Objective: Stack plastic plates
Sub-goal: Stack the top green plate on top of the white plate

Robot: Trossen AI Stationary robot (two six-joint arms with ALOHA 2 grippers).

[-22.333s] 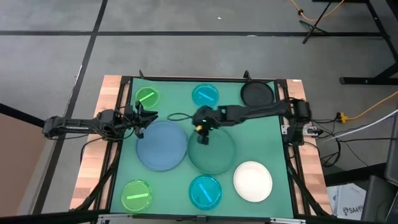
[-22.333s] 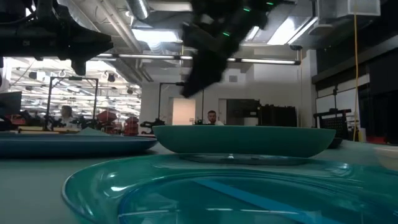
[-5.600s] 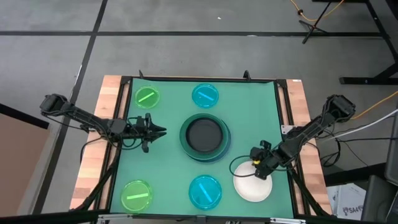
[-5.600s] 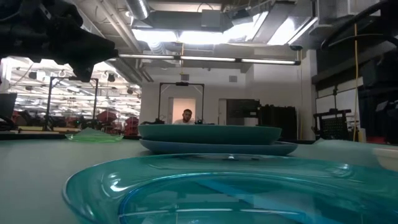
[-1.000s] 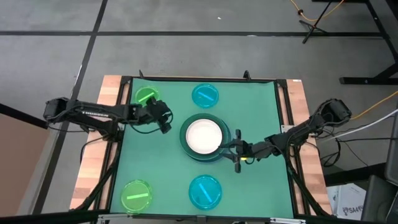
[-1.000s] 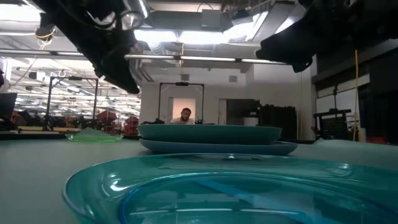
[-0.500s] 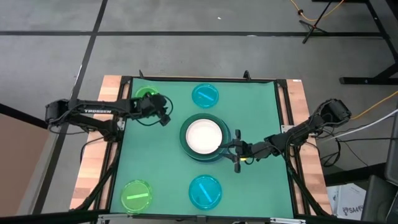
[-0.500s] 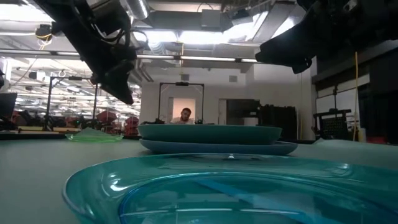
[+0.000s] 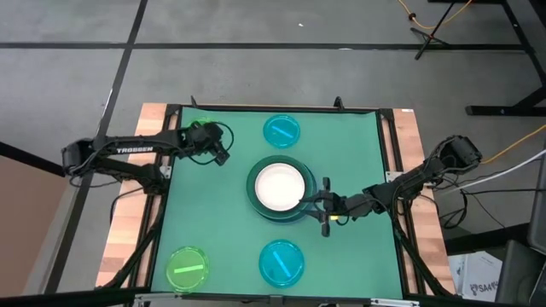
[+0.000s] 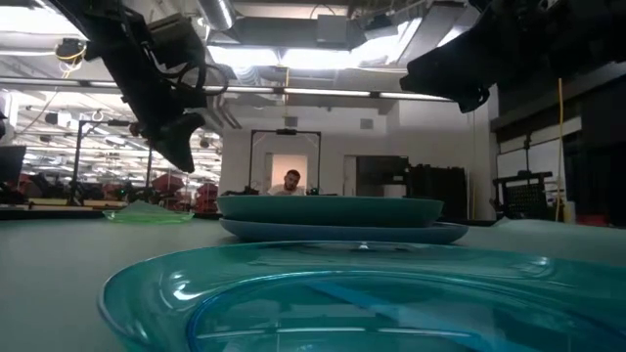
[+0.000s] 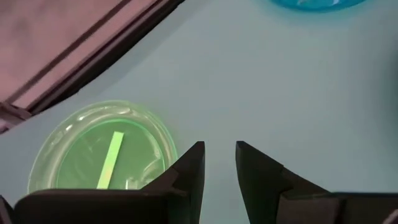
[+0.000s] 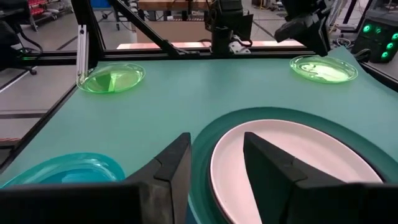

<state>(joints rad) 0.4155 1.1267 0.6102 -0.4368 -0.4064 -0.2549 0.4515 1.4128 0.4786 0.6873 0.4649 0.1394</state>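
Observation:
A stack [image 9: 278,188] sits mid-table: a white plate [image 12: 292,162] on top, a dark green rim [image 12: 204,146] around it, and a slate-blue plate [image 10: 440,234] lowest; the black plate is hidden. My left gripper [image 9: 223,155] hovers, narrowly open, beside the far lime-green plate [image 11: 102,155], which lies flat on the mat. My right gripper [image 12: 217,140] is open at the stack's right edge, touching nothing I can see. One cyan plate [image 9: 281,130] lies far, another cyan plate [image 9: 281,262] near, and a second lime-green plate [image 9: 188,267] at the near left.
A green mat [image 9: 230,230] covers the table inside a black frame [image 9: 175,109], with wooden strips outside it. Bare mat lies between the stack and the small plates. A person [image 10: 291,182] shows in the room beyond the table.
My left gripper has moved toward the table's far-left corner, closing in on the far lime-green plate. The large plates, which lay apart, are now stacked; the small plates have stayed where they were.

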